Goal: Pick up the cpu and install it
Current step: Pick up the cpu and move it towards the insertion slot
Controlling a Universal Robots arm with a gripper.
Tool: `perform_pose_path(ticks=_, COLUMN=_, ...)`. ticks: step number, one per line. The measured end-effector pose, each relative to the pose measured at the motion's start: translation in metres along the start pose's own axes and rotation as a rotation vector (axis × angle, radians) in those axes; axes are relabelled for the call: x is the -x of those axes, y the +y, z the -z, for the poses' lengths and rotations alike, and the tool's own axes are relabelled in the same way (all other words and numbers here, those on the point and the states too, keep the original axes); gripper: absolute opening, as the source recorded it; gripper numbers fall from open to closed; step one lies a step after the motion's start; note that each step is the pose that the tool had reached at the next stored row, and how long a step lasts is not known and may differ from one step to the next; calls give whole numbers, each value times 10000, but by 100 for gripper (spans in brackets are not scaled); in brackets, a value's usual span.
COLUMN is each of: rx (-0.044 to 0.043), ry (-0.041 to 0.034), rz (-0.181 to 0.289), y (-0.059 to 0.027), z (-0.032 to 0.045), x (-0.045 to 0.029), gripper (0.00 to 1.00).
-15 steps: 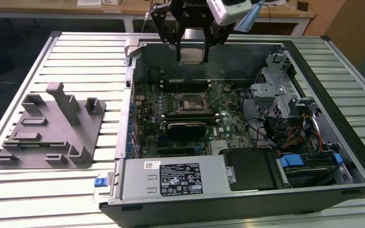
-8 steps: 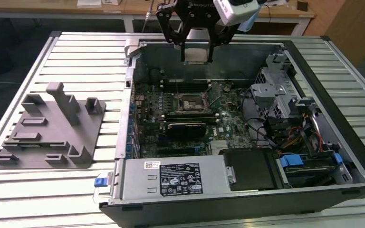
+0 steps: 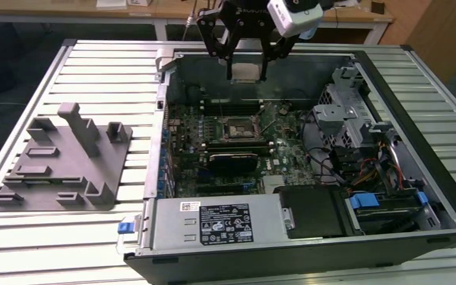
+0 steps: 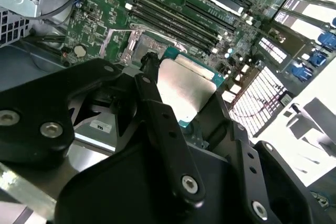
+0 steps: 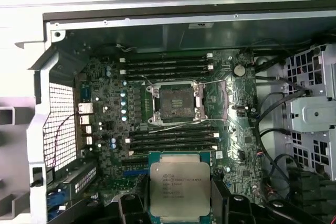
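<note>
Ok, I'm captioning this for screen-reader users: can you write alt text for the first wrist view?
The cpu, silvery top facing the camera, is held between two black fingers above an open computer case. Beyond it on the green motherboard sits the empty socket, with rows of memory slots on either side.

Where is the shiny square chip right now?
In the exterior view the cpu hangs top centre, gripped in the hand above the open computer case; the empty socket lies below it on the motherboard.
</note>
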State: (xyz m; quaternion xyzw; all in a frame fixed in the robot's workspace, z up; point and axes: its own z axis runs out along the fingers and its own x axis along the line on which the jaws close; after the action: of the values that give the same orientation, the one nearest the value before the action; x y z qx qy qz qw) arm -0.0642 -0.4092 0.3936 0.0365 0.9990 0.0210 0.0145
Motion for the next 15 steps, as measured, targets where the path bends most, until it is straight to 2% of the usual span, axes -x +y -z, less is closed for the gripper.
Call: perform_pose_path(ticks=15, rx=0, ry=0, rz=-1, y=-6, z=-265, x=62, gripper=55)
